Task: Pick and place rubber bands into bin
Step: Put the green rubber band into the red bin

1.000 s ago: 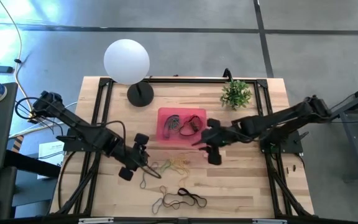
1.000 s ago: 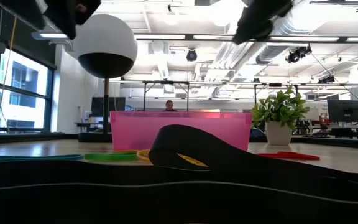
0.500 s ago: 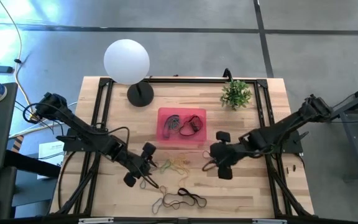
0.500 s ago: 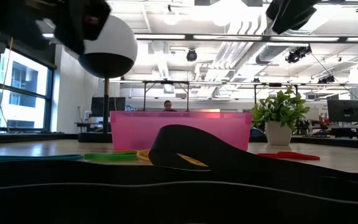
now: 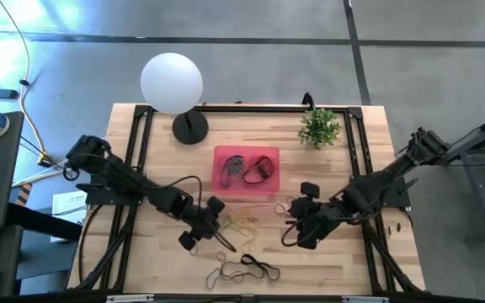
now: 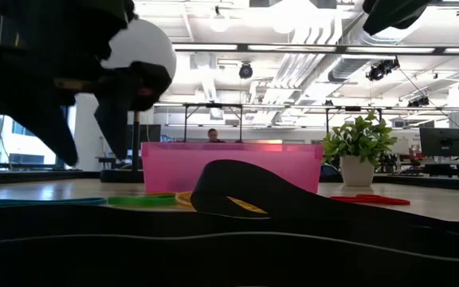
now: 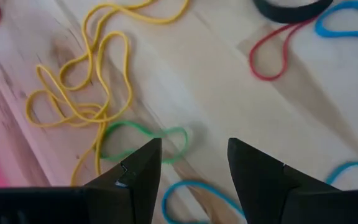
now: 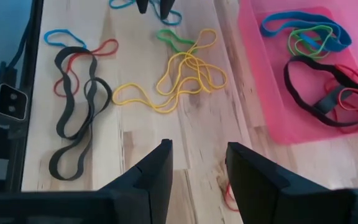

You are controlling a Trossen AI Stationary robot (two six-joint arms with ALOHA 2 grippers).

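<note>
A: L arm first. Pose?

B: Comes in from the table's left edge, stretched low and diagonal toward the middle. Left gripper [image 5: 223, 239] sits low over the wood, fingers [image 7: 143, 172] parted w/ a clear gap, holding nothing. Just ahead of the tips lies a green band [image 7: 143, 140], part of the rubber bands [image 5: 241, 222] loose on the table [image 5: 335, 269]. Beside the green one is a yellow tangle [image 7: 82, 93]; a blue loop [image 7: 194, 196] lies between the fingers, close to them.

A: Touching the green one?

B: Can't tell; tips are right next to it, that's all I'd say.

A: Middle of the table?

B: Bin [image 5: 222, 187], pink, sits centre, betw. the lamp [image 5: 172, 82] and the loose pile. Some bands already lie in it: blue, green, black, red [image 8: 321, 68]. Nearer the front edge there's a long black band [image 5: 261, 268] w/ thinner loops next to it.

A: R arm?

B: Enters from the right edge, bent, reaching in toward centre. Right gripper [image 5: 293, 227] hangs over bare wood just right of the yellow tangle and in front of the bin's right corner. Fingers [image 8: 156, 171] apart, nothing gripped. A small red band [image 8: 229, 194] lies on the wood near its tips.

A: Anything else?

B: Potted plant [image 5: 320, 127] at the back right, well apart from both arms.
</note>
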